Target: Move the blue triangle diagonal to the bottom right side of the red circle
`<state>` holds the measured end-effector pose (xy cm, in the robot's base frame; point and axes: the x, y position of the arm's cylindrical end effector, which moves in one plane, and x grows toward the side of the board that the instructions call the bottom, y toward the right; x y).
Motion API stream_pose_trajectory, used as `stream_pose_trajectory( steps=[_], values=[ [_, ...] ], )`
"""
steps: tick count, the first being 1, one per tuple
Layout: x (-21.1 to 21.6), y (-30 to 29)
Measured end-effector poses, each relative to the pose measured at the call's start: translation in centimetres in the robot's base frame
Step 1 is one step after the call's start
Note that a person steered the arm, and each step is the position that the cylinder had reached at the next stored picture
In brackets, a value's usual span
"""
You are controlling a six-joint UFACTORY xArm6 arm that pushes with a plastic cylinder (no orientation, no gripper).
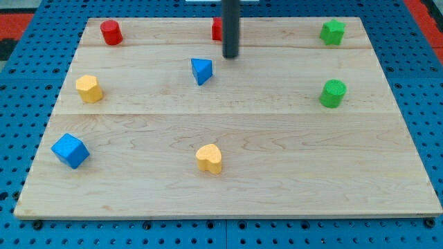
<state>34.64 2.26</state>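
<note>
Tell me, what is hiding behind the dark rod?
A red block sits behind my rod, at the view's top edge. Only its left side shows; the rest is covered, so its shape is unclear. My tip is up-right of the blue triangle.

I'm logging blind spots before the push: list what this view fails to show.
- Red block, view's top: my rod covers most of it, so its shape is unreadable.
- The rod's upper part: cut off by the top edge; my tip shows, up-right of the blue triangle.

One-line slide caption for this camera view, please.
My tip hovers just upper-right of the blue triangle, with the red circle at the board's top left.
</note>
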Motion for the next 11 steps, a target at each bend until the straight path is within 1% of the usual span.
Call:
stream_pose_trajectory(
  steps=[1, 2, 3, 5, 7, 9, 11],
  values=[
    [3.8, -2.8],
    [-1.6, -8.8],
    [-5.1, -8.5],
    [-8.7, -14.5],
    [-15.2, -17.2],
    [-15.4, -21.7],
    [-15.5, -24.2]
  ],
)
